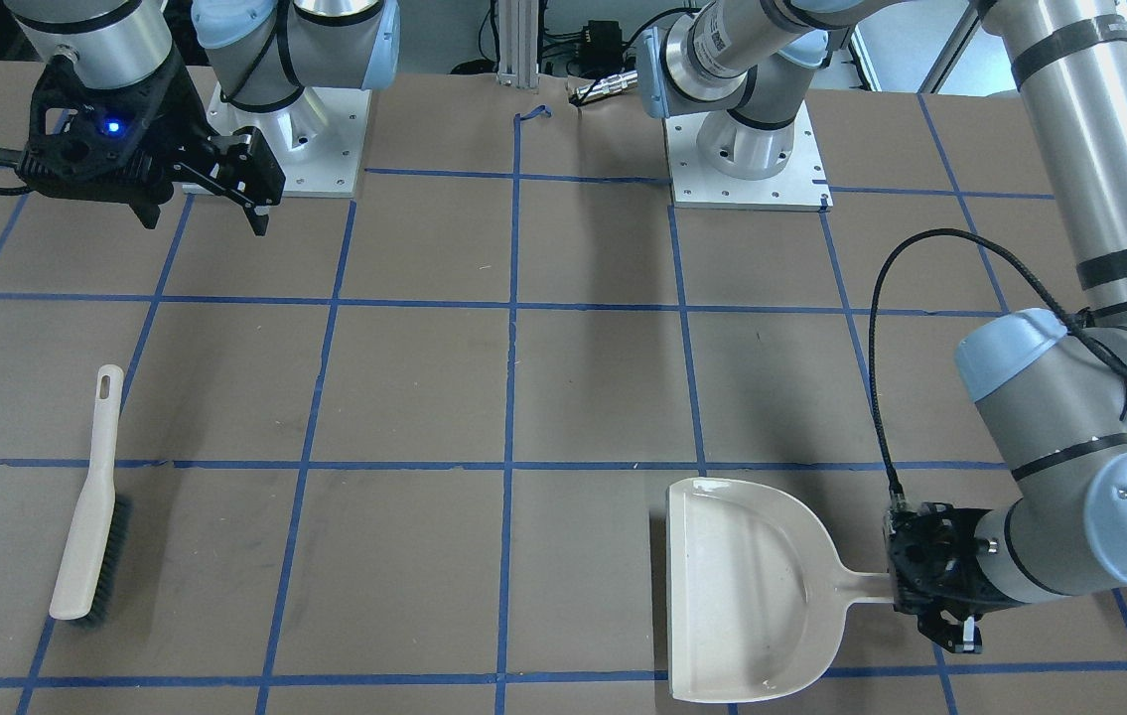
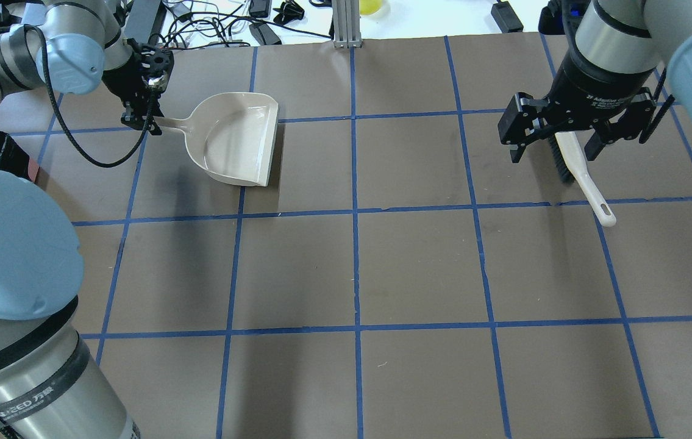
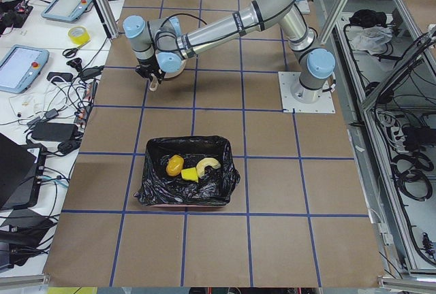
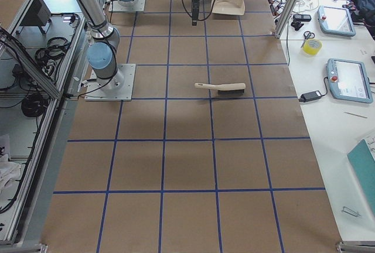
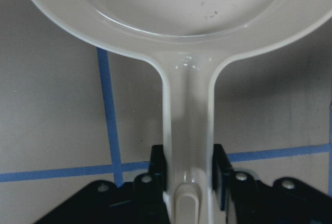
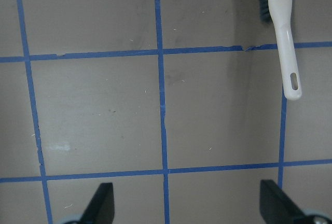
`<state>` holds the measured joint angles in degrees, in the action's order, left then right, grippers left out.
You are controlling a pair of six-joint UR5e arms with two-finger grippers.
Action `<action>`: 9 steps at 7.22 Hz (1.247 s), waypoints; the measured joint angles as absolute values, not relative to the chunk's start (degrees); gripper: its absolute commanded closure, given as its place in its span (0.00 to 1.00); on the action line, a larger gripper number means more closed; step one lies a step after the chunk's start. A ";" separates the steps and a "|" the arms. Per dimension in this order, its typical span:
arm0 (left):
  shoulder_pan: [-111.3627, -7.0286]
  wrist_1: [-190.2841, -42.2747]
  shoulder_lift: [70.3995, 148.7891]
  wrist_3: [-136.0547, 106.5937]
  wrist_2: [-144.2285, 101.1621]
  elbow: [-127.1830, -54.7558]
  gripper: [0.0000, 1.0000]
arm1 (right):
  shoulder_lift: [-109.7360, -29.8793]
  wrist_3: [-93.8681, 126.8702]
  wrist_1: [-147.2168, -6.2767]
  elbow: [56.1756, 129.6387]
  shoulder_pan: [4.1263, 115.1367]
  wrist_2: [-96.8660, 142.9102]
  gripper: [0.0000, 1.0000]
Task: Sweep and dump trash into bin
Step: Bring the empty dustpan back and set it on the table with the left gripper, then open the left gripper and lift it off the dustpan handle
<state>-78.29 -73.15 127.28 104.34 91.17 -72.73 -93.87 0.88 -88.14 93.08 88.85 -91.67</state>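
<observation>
Dustpan handle (image 5: 188, 125) sits clenched in left pincer (image 5: 189, 166); right pincer (image 2: 554, 146) released; bin (image 3: 152, 180) well apart.

The right claw (image 2: 577, 149) bears white lettering, "2F Adaptive". The left arm's black band (image 2: 16, 405) partly reads "CED"; the rest is illegible.

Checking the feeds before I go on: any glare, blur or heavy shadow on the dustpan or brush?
Overhead view: the dustpan shows glare streaks on its inner rim and a dark shadow along its open edge. Left wrist view: its handle looks slightly soft up close, clamped in the left gripper. Right wrist view: the brush handle is sharp, no glare.
</observation>
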 measured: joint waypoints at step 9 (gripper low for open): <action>-79.39 -71.38 126.56 103.02 94.41 -74.71 0.22 | -93.93 0.73 -88.01 93.08 88.88 -91.62 0.00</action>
